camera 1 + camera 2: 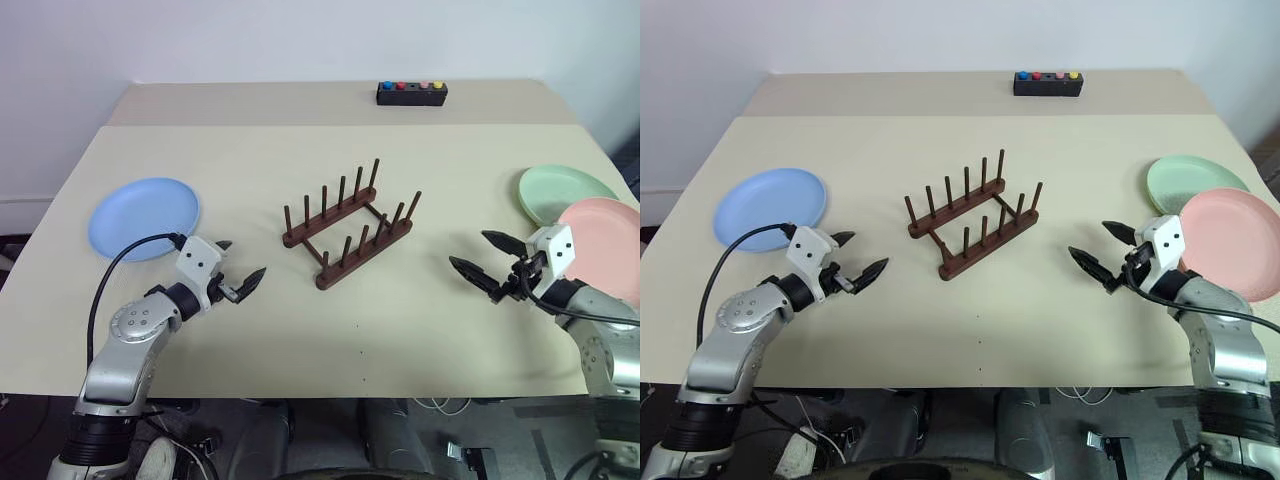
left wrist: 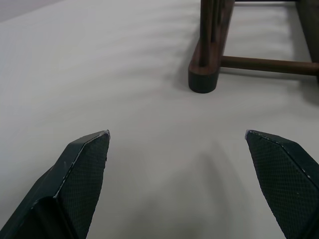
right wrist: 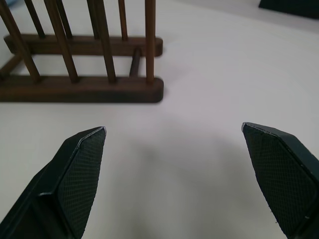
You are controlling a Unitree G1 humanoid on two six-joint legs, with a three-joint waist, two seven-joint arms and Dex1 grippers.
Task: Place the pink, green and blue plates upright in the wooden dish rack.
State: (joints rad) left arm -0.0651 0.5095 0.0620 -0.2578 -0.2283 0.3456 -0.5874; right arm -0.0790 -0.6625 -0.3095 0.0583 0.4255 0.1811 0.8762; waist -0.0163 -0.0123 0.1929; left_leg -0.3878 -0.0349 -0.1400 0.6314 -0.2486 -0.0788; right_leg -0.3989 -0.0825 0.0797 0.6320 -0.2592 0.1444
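The wooden dish rack [image 1: 349, 226] stands empty at the middle of the table [image 1: 300, 330], set at a slant, between my two pincers and apart from both. My left gripper [image 1: 238, 265] hovers near its left end, jaws spread wide and holding nothing; the blue plate [image 1: 144, 217] lies flat just behind it, near the table's left edge. My right gripper [image 1: 484, 259] hangs to the rack's right, likewise wide open and empty. Beside it the pink plate [image 1: 607, 245] lies overlapping the green plate [image 1: 560, 189].

Blue plate [image 1: 145, 217], green plate [image 1: 560, 190], pink plate [image 1: 605, 245] flat; wooden rack [image 1: 350, 225] bare.
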